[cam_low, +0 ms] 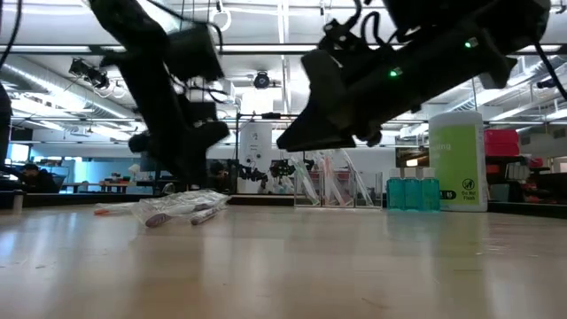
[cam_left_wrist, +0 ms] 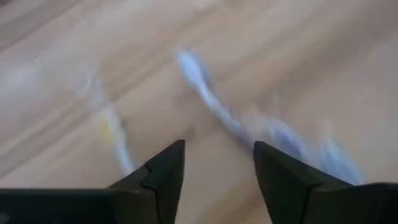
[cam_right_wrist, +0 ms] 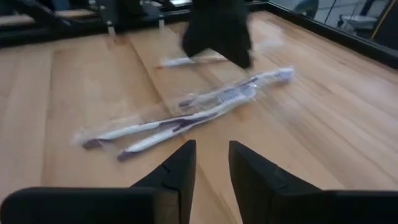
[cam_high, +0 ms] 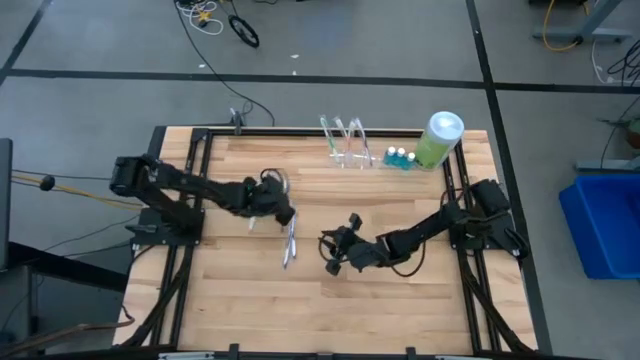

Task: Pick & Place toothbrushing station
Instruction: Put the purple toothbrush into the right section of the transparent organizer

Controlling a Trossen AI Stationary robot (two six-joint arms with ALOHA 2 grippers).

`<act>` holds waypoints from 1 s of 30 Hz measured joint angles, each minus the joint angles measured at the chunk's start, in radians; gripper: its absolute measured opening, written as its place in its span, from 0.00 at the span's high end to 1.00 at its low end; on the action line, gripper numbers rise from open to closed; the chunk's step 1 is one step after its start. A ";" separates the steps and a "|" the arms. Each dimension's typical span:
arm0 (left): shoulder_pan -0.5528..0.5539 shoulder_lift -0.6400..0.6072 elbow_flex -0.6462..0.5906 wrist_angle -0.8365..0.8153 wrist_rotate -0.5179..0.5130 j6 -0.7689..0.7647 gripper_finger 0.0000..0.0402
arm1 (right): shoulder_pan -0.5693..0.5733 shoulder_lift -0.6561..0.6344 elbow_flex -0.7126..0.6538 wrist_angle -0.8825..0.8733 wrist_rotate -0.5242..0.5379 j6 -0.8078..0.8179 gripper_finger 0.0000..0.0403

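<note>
The toothbrushing station (cam_high: 347, 148) stands at the far edge of the table, a little right of centre, a low see-through rack with a few slim brushes leaning upright in its slots. Just to its right sit the small blue bottles (cam_high: 400, 158) and then the big green bottle (cam_high: 437, 140). I judge the rack light and rigid but thin-walled and slick, so it could skate or tip under a careless squeeze; I would take it low on its side walls, across the narrow width, clear of the leaning brushes.

Nearer the middle of the table lie loose toothbrushes in clear wrappers (cam_right_wrist: 186, 112), close together left of centre. These look very light, thin and slippery in their film, lying flat on the wood, so a pinch needs to come straight down across a handle's middle, not the crinkly wrapper ends.

My left gripper (cam_left_wrist: 214, 171) hovers low over those brushes with its fingers spread apart and nothing between them. My right gripper (cam_right_wrist: 211, 165) is near the table's centre, just right of the brushes and pointing at them, fingers narrowly parted around only a slim gap, holding nothing. Both are well apart from the rack.
</note>
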 joint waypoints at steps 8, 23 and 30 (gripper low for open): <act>0.107 0.098 -0.001 0.165 0.094 0.123 0.68 | 0.000 0.045 0.065 -0.003 -0.047 -0.065 0.79; 0.116 0.143 -0.002 0.212 0.112 0.228 0.95 | 0.001 0.005 0.032 -0.028 -0.056 -0.012 0.89; 0.084 0.076 -0.003 0.300 0.104 0.277 0.97 | 0.001 0.011 0.031 -0.056 -0.051 0.053 0.92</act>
